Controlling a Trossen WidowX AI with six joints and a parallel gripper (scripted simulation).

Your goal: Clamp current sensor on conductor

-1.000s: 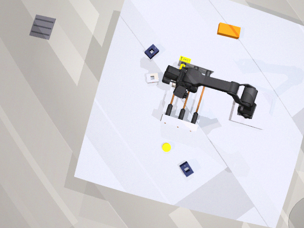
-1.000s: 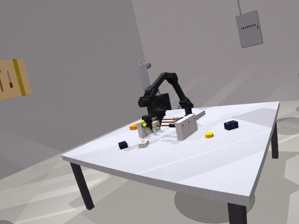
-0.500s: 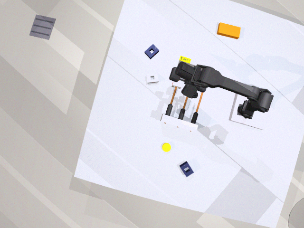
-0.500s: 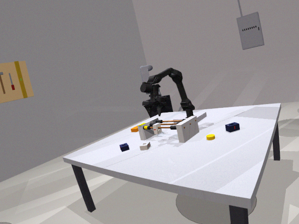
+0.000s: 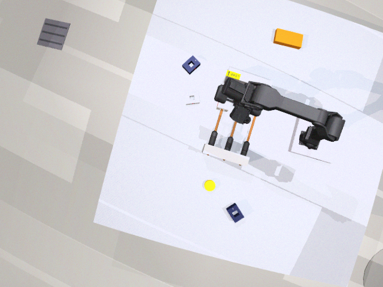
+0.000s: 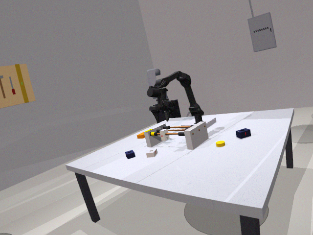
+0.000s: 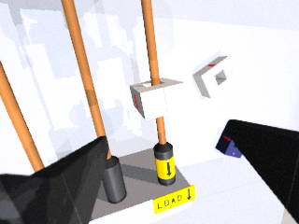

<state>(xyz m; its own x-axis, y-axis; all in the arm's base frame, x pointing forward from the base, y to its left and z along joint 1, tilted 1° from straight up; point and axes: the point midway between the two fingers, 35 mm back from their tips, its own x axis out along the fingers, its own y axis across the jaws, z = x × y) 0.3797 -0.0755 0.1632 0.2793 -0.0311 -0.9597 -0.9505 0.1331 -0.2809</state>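
Observation:
The white split-core sensor (image 5: pixel 220 107) (image 6: pixel 163 135) (image 7: pixel 154 105) hangs round the LOAD conductor (image 5: pixel 218 122) (image 6: pixel 175 133) (image 7: pixel 150 42), an outer copper rod. Its halves look closed together with a thin seam; the latch cannot be made out. A red arrow runs along the rod on its side, seemingly toward the yellow LOAD marker (image 5: pixel 233 75) (image 7: pixel 174 199). My gripper (image 6: pixel 162 121) (image 7: pixel 167 133) is wide open and empty, above the rods and clear of the sensor. Its fingertips are hidden in the top view.
Two more copper rods run beside it between the end supports (image 5: pixel 225 154) (image 6: pixel 199 137). A second white sensor (image 5: pixel 195 101) (image 6: pixel 151 153) (image 7: pixel 202 84), two dark blue ones, a yellow disc (image 5: pixel 209 185) (image 6: pixel 220 143) and an orange block (image 5: pixel 288 39) (image 6: pixel 140 135) stand around.

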